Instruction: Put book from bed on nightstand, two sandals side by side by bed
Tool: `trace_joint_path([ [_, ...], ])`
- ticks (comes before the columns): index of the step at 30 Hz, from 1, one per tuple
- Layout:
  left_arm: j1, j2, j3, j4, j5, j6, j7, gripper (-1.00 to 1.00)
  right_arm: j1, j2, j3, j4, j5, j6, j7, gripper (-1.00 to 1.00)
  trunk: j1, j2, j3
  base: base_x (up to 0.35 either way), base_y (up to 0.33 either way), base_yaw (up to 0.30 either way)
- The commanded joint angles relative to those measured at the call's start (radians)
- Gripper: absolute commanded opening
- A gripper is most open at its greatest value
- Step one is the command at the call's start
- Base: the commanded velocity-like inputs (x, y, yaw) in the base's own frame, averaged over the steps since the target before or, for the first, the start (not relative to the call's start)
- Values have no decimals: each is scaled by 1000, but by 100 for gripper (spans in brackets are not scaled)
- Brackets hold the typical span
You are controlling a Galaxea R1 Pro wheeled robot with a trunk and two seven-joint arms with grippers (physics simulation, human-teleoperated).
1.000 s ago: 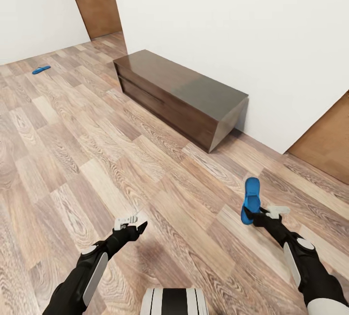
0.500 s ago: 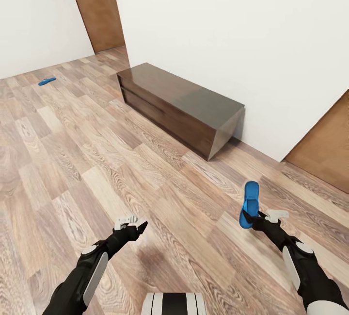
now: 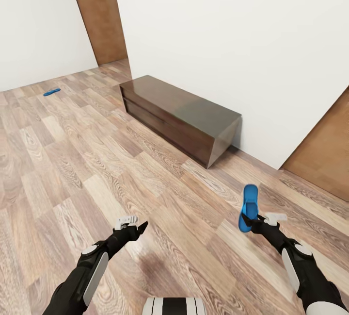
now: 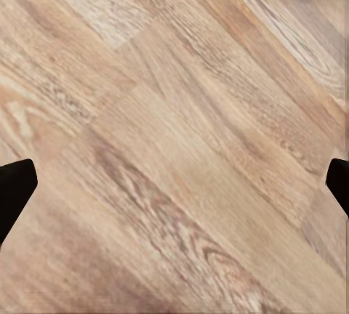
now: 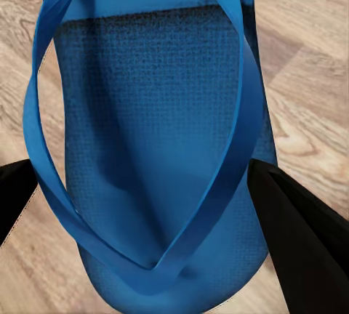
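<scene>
Right gripper (image 3: 252,220) clamped on one blue sandal (image 3: 249,207), held above plank floor (image 3: 72,159); left gripper (image 3: 132,225) apart, empty (second sandal (image 3: 51,92) far off by wall (image 3: 39,38)).

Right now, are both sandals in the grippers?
No: the right gripper holds one sandal; the other sandal lies on the floor.

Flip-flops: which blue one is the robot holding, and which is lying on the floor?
The near flip-flop is gripped in the right tool. The far flip-flop lies flat on the floor by the white wall.
</scene>
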Motion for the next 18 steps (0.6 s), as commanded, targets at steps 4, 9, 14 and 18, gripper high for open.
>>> trace_joint_path([
  [4, 0, 0, 1, 0, 10, 9, -1, 100, 0, 1, -3, 19, 0, 3, 6, -100, -2, 1, 15, 0, 0, 0],
  [9, 0, -1, 0, 0, 10, 9, 0, 100, 0, 1, 0, 133, 8, -1, 4, -100, -4, 2, 34, 0, 0, 0],
  [14, 0, 0, 1, 3, 8, 7, 1, 100, -1, 1, 1, 176, 2, -2, 5, -100, -6, 3, 54, 0, 0, 0],
  [18, 0, 2, 2, 89, 7, -1, 3, 100, -1, 0, -1, 282, 0, -12, 3, -100, -8, 4, 69, 0, 0, 0],
])
